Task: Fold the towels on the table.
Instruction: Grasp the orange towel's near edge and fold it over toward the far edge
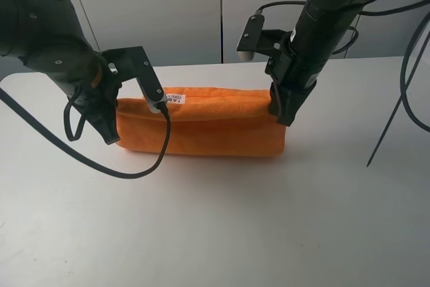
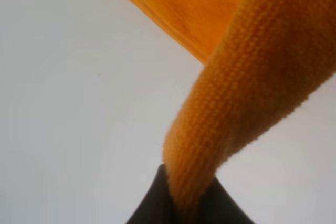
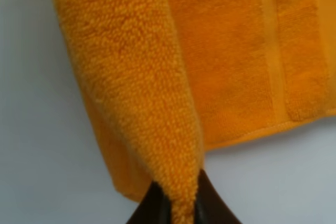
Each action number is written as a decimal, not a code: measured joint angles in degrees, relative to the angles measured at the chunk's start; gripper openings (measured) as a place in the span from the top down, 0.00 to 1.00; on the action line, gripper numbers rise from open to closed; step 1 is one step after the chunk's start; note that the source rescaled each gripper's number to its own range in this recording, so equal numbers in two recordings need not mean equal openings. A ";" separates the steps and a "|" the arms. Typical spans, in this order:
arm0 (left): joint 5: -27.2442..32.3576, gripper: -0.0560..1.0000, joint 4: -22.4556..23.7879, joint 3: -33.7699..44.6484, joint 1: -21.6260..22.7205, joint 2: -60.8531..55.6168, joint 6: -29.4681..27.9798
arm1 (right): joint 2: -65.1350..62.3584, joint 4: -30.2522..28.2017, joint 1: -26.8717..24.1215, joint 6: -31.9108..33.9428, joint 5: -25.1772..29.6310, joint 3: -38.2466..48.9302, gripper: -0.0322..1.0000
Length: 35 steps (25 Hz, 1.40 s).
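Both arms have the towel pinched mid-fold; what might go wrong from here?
1. Each set of jaws grips only a narrow tip of the orange towel, so a corner may slip free during the fold.
2. The left arm's black cable hangs across the towel's front and might snag or drag it.

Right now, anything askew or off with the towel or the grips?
Nothing stands out. The orange towel lies doubled over in a straight band on the table, the left end effector pinching one end and the right end effector the other. Its white label faces up near the left end effector. No tear or stain shows.
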 joint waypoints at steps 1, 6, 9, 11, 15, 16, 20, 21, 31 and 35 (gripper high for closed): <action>-0.23 0.95 1.43 -0.10 0.00 0.00 -1.11 | 0.00 -0.76 0.00 0.00 -0.83 0.00 0.97; -1.30 0.95 8.66 -0.21 0.00 0.00 -7.14 | 0.00 -4.13 0.00 0.83 -5.31 0.00 0.97; -2.24 0.95 10.67 -0.21 0.09 0.00 -8.34 | 0.00 -5.69 0.00 0.92 -7.53 0.00 0.97; -2.51 0.95 11.90 -0.21 0.09 0.92 -10.23 | 0.00 -7.32 0.00 1.50 -8.32 0.00 0.97; -3.33 0.95 15.86 -0.21 0.09 2.86 -15.64 | 0.72 -9.99 0.00 3.03 -9.31 0.00 0.97; -3.86 0.95 16.64 -0.21 0.09 3.00 -16.32 | 1.13 -10.12 0.00 3.28 -9.46 0.00 0.97; -6.79 0.95 18.54 -0.30 1.79 3.87 -18.44 | 2.39 -11.18 0.00 3.64 -10.55 0.00 0.97; -7.67 0.95 18.54 -0.30 2.54 3.98 -18.61 | 2.82 -11.18 0.00 3.64 -11.10 0.00 0.97; -13.17 0.95 20.48 -3.15 7.74 8.02 -19.19 | 6.29 -11.18 -1.21 3.84 -16.87 -0.13 0.97; -13.17 0.95 21.61 -5.83 7.92 10.69 -20.38 | 6.93 -12.70 -1.34 4.29 -17.32 -0.13 0.97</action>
